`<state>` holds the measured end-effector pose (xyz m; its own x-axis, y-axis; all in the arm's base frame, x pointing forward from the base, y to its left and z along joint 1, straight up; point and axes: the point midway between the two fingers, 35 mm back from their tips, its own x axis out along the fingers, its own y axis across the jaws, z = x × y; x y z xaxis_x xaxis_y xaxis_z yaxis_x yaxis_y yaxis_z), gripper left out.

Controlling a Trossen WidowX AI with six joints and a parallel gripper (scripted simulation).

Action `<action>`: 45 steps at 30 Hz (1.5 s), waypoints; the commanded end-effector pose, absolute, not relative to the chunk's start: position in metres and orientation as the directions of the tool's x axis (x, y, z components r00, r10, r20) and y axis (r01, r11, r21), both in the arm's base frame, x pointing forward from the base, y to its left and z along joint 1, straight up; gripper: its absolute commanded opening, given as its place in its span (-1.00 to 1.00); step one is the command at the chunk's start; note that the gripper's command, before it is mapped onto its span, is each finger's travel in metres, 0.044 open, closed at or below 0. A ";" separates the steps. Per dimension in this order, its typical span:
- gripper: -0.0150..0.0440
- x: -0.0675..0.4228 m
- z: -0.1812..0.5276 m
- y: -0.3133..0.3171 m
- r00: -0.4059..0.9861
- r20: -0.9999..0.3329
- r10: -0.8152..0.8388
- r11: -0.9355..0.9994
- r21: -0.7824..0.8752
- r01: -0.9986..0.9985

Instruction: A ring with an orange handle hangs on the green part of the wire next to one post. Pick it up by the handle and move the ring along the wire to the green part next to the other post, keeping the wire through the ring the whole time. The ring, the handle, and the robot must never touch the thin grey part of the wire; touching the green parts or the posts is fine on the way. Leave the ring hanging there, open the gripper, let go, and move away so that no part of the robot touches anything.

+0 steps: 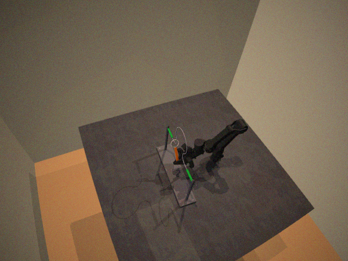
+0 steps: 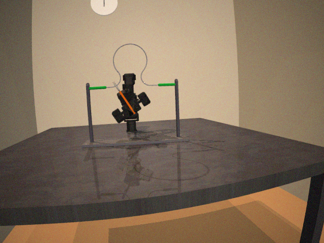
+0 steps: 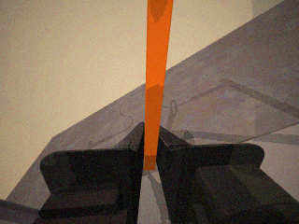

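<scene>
The orange handle point(image 1: 176, 154) point(image 2: 126, 102) point(image 3: 156, 70) is tilted, with its ring point(image 1: 174, 142) point(image 2: 115, 84) at the top end. The ring sits around the thin grey wire point(image 2: 129, 44) point(image 1: 182, 134) just past the left green part point(image 2: 97, 87) point(image 1: 169, 132), where the wire starts to rise into its loop. I cannot tell whether the ring touches the wire. My gripper point(image 3: 147, 126) point(image 2: 133, 112) point(image 1: 176, 161) is shut on the lower end of the handle. The other green part point(image 2: 166, 84) point(image 1: 188, 174) is next to the right post point(image 2: 177, 107).
The left post point(image 2: 89, 112) and the right post stand on a flat grey base point(image 2: 157, 141) point(image 1: 182, 198) on the dark table point(image 2: 235, 162). The arm point(image 1: 224, 137) reaches in from behind the wire. A round clock point(image 2: 104, 6) hangs on the back wall.
</scene>
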<state>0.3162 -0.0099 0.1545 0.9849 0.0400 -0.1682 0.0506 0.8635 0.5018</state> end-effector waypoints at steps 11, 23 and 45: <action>-1.00 0.296 0.191 0.025 0.947 -0.240 0.215 0.688 0.725 0.028; -1.00 0.271 0.235 0.046 0.862 -0.231 0.451 0.441 0.897 0.010; -1.00 0.260 0.317 0.056 0.813 0.065 0.579 -0.085 0.996 -0.019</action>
<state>0.2611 0.0558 0.3090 0.8164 0.5766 0.0320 -0.0163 -0.0324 0.9993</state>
